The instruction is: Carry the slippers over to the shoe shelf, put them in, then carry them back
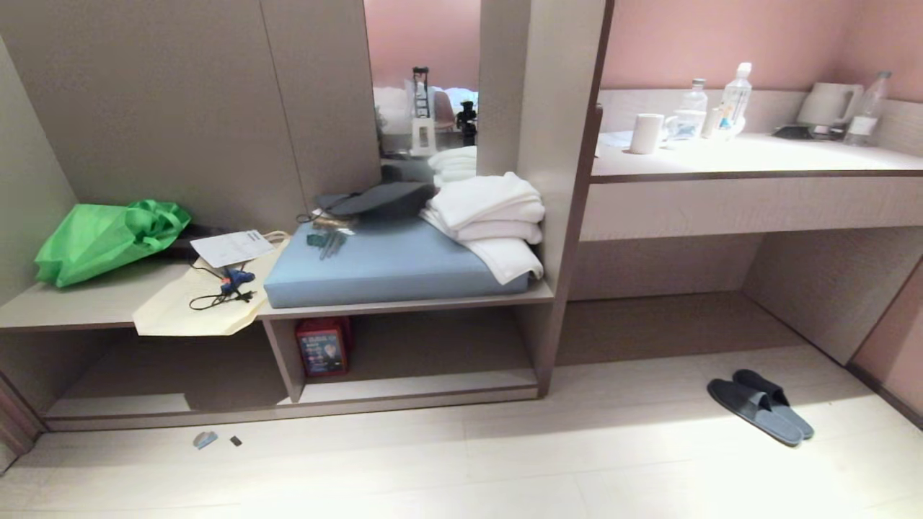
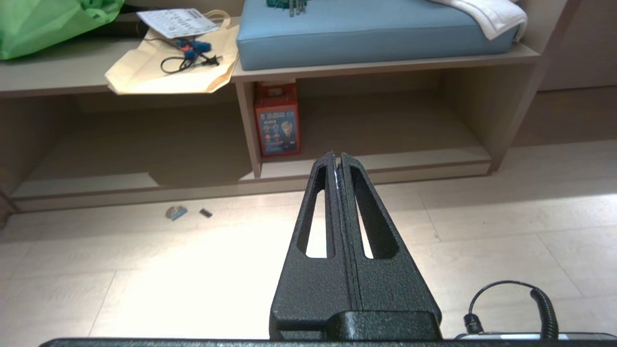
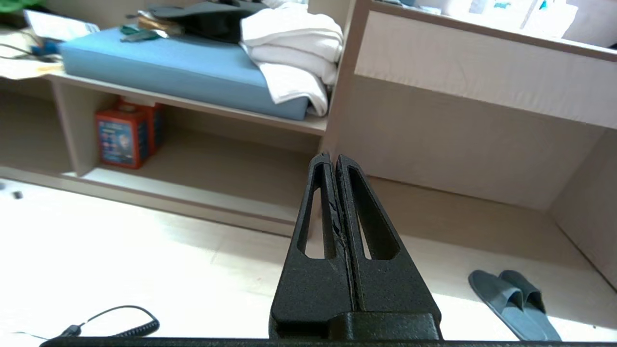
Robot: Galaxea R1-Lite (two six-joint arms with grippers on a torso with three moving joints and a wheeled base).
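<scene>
Slippers (image 1: 761,407) lay as a pair on the pale floor (image 1: 505,468), side by side and touching, to the robot's right, in front of the tall desk recess and well apart from the bench unit; seen also in the right wrist view (image 3: 513,303), untouched. Shoe shelf (image 1: 433,357), the low open cubby under the blue cushion (image 1: 389,267), stood to the left of the slippers, past the upright panel, with a red box (image 1: 322,347) against its left wall and the rest of its pale bottom board bare. Above, folded white towels (image 1: 490,216) and a dark cap (image 1: 382,200) rested on the cushion; further left, a cream tote bag (image 1: 195,303) with a cable, a sheet of paper and a green bag (image 1: 108,241) on the bench top. On the desk, a white mug (image 1: 646,133), bottles and a kettle. Right gripper (image 3: 335,159) pressed together, holding nothing, hanging above the floor short of the slippers; left gripper (image 2: 336,156) likewise pressed together and empty, pointed toward the cubby. Judged to be the very start: pick-up not yet begun. Next move likely calls for parting the right fingers, lowering toward the pair and pinching both slippers together before any carrying across to the cubby.
</scene>
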